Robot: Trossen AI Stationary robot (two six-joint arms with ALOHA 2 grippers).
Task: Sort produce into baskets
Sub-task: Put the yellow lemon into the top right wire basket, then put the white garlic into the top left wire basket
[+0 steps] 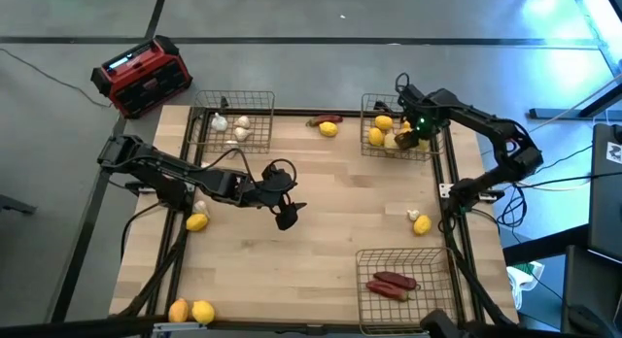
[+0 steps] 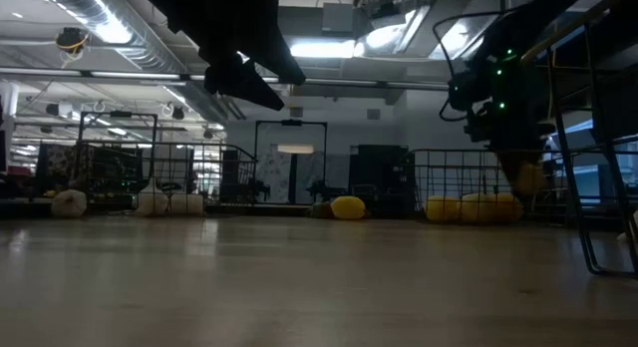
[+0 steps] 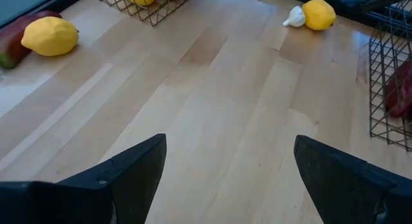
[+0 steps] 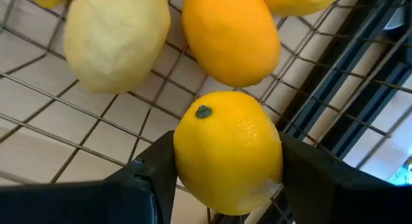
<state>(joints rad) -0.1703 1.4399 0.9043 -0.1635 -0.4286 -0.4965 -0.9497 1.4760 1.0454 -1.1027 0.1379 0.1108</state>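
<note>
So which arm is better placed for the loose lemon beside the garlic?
Probably the left: its left gripper hangs open and empty mid-table, while the right gripper grips a lemon over the fruit basket.

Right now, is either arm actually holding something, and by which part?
Yes. The right gripper clasps a yellow lemon by its two sides, over the fruit basket. The left gripper is open, holding nothing.

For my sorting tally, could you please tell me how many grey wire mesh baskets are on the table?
3 square grey wire mesh baskets: one at the far left holding whitish bulbs, one at the far right holding yellow fruit, one at the near right holding dark red peppers.
</note>
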